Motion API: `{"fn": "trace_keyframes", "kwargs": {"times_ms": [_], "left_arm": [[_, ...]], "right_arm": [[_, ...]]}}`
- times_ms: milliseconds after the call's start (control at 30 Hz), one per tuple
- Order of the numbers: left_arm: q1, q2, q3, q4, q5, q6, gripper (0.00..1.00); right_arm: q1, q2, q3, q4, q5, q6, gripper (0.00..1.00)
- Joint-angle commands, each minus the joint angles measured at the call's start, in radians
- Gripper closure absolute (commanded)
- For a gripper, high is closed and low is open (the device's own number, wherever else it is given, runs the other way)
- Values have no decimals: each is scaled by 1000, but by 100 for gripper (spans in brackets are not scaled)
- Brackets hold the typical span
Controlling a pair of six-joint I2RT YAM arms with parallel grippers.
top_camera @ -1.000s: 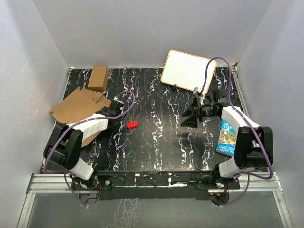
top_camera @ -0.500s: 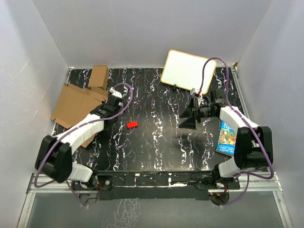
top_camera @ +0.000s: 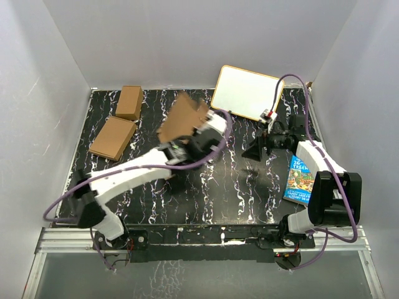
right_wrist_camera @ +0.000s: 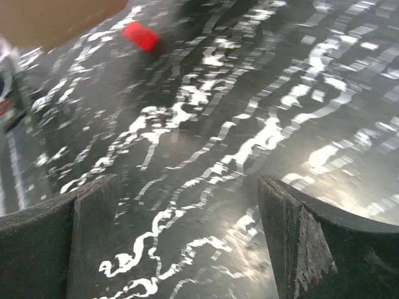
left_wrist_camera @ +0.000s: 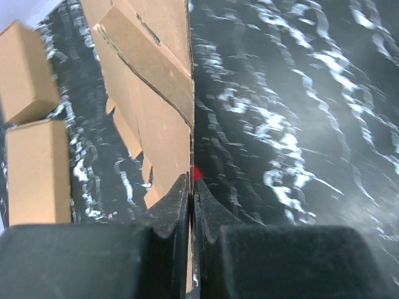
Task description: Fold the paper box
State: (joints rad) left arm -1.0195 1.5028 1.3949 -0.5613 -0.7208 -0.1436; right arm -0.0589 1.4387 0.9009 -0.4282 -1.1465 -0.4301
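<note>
Left hand [left_wrist_camera: 191, 187] just clamped the flat brown die-cut cardboard box sheet [top_camera: 182, 118] and swung it from far left to the middle of the black marbled worktop [top_camera: 212, 193]. Right hand [right_wrist_camera: 187, 230] gapes empty. Folding's next, I reckon.

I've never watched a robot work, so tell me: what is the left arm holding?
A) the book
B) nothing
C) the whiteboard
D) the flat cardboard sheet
D: the left gripper is shut on the edge of the cardboard sheet.
</note>
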Motion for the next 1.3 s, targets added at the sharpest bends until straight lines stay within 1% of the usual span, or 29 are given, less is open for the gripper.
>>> {"fn": "trace_keyframes", "kwargs": {"times_ms": [0, 67, 133, 167, 267, 300, 333, 400, 500, 600, 667, 733, 800, 900, 1000, 1067, 1167, 1267], "left_arm": [[-186, 197, 151, -92, -73, -4, 100], [-228, 285, 193, -100, -76, 15, 100], [-242, 356, 209, -93, -42, 12, 100], [-242, 383, 213, -86, -8, 2, 92], [-250, 440, 235, -84, 87, -51, 50], [-254, 441, 235, -75, 109, -70, 41], [-260, 428, 229, -58, 139, -81, 32], [-262, 365, 181, 16, 224, -95, 21], [-260, 217, 46, 192, 373, -97, 4], [-214, 52, -136, 393, 528, -122, 3], [-121, -40, -248, 508, 659, -185, 3], [-24, -119, -359, 621, 775, -262, 3], [57, -199, -459, 710, 837, -314, 3], [109, -300, -571, 777, 794, -345, 3], [139, -377, -651, 796, 685, -341, 3], [165, -413, -701, 806, 641, -334, 3], [217, -444, -741, 809, 622, -329, 3], [282, -463, -766, 806, 651, -339, 3]], "right_arm": [[-99, -51, 7, 178, 201, 157, 2], [-133, -54, 4, 206, 250, 196, 2], [-157, -55, 4, 211, 279, 212, 2], [-165, -55, 4, 214, 290, 218, 2], [-181, -50, 1, 220, 321, 230, 1], [-185, -47, 3, 218, 326, 231, 2], [-188, -43, 4, 218, 326, 232, 1], [-190, -38, 3, 217, 303, 230, 2], [-190, -34, -5, 218, 214, 218, 2], [-190, -32, -15, 221, 94, 211, 1], [-190, -40, -25, 231, 19, 208, 2], [-190, -50, -64, 297, -39, 240, 2], [-191, -53, -99, 360, -93, 278, 2], [-190, -35, -113, 372, -154, 276, 2], [-190, -13, -95, 329, -144, 237, 2], [-189, 4, -82, 298, -129, 215, 2], [-190, 18, -71, 274, -134, 199, 2], [-190, 23, -69, 264, -143, 183, 2]]}}
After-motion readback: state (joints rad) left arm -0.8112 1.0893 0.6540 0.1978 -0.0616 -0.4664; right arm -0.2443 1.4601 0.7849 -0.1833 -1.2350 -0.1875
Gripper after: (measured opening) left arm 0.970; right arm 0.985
